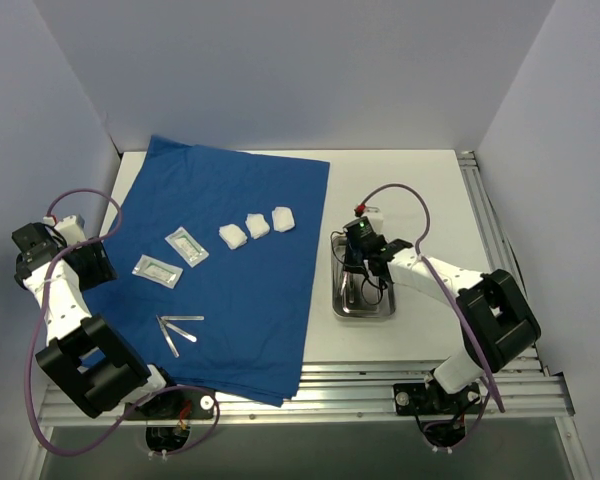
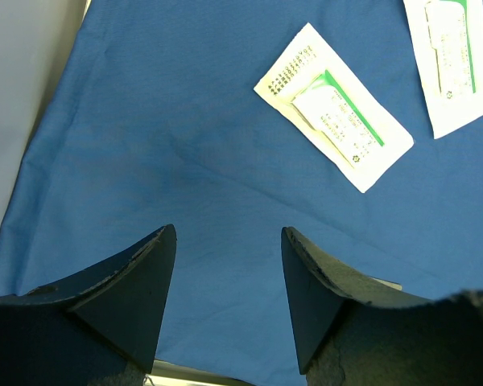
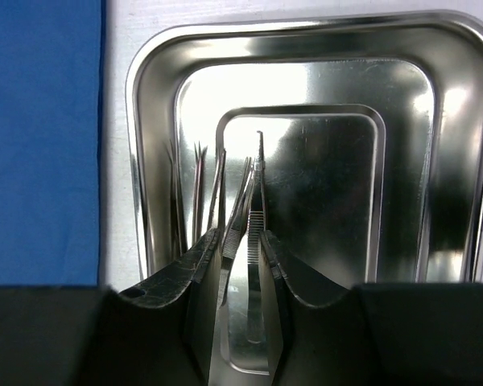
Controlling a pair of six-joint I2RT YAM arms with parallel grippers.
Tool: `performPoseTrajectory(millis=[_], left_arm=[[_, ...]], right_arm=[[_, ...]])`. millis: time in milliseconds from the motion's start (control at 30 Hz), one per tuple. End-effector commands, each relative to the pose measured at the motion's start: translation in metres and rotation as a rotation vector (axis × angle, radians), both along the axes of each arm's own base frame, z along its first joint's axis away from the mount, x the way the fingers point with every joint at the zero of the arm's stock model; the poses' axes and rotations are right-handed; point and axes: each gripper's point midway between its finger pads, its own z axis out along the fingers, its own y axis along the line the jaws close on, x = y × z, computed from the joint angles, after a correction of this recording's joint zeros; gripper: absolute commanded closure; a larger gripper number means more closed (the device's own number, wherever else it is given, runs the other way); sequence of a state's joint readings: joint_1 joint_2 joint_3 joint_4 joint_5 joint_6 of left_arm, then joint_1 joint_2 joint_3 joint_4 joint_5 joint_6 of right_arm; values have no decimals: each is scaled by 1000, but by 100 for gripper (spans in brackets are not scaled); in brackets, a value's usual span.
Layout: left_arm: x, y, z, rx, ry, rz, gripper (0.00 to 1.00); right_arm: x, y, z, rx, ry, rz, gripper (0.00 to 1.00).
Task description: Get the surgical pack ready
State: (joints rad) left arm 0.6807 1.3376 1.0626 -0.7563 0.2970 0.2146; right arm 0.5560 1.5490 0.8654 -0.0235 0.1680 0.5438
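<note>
Right gripper (image 3: pixel 241 241) is straddling forceps (image 3: pixel 256 201) in the steel tray (image 3: pixel 460 129), whether clamped or freed being unclear; rising straight up should avoid dragging them

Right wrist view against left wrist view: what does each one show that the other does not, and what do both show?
Only the right wrist: the steel tray, with thin tweezers between the fingers of the right gripper; whether they are gripped is unclear. Only the left wrist: two flat packets lying apart, beyond the open left gripper. Both: the blue cloth.
</note>
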Motion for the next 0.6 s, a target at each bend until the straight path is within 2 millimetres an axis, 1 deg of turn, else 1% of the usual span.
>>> performPoseTrajectory(millis=[0, 33, 67, 100, 133, 167, 200, 233, 267, 300, 333, 367, 400, 433, 467, 500, 533, 567], left_arm=[[4, 2, 8, 9, -31, -15, 36], [5, 2, 9, 11, -32, -16, 36], [4, 2, 9, 8, -31, -17, 35], [4, 1, 8, 7, -30, -19, 35], [4, 1, 8, 8, -30, -20, 35], [5, 1, 8, 7, -29, -20, 35], [5, 1, 8, 6, -27, -20, 35], [5, 1, 7, 5, -25, -21, 35], [4, 1, 7, 3, -19, -22, 35], [4, 2, 6, 3, -15, -22, 35], [4, 3, 5, 2, -9, -23, 35], [3, 3, 5, 0, -1, -23, 35], [3, 3, 6, 0, 4, -24, 35], [2, 5, 4, 6, 15, -23, 35], [0, 7, 3, 8, 23, -18, 35], [-1, 10, 2, 13, 28, -14, 35], [-3, 12, 0, 17, 39, -11, 35], [-6, 15, -2, 14, 46, -1, 35]], right_arm=[[7, 9, 30, 21, -48, 23, 78], [8, 14, 35, 26, -58, 33, 77], [13, 23, 47, 38, -83, 51, 77], [10, 40, 54, 35, -110, 101, 77], [10, 51, 62, 34, -131, 134, 76], [14, 69, 78, 46, -174, 174, 76], [7, 94, 80, 27, -190, 269, 76], [4, 109, 83, 26, -202, 322, 75], [7, 131, 87, 34, -213, 376, 75], [6, 145, 88, 32, -219, 417, 74], [-2, 166, 88, 12, -230, 498, 73], [-4, 179, 87, 2, -234, 538, 71], [-2, 201, 85, -5, -235, 582, 71], [-14, 223, 84, -21, -242, 670, 68], [-18, 238, 82, -30, -246, 715, 66], [-24, 252, 60, -63, -208, 768, 65], [-24, 276, 75, -40, -247, 812, 62], [-40, 293, 49, -77, -205, 901, 62]])
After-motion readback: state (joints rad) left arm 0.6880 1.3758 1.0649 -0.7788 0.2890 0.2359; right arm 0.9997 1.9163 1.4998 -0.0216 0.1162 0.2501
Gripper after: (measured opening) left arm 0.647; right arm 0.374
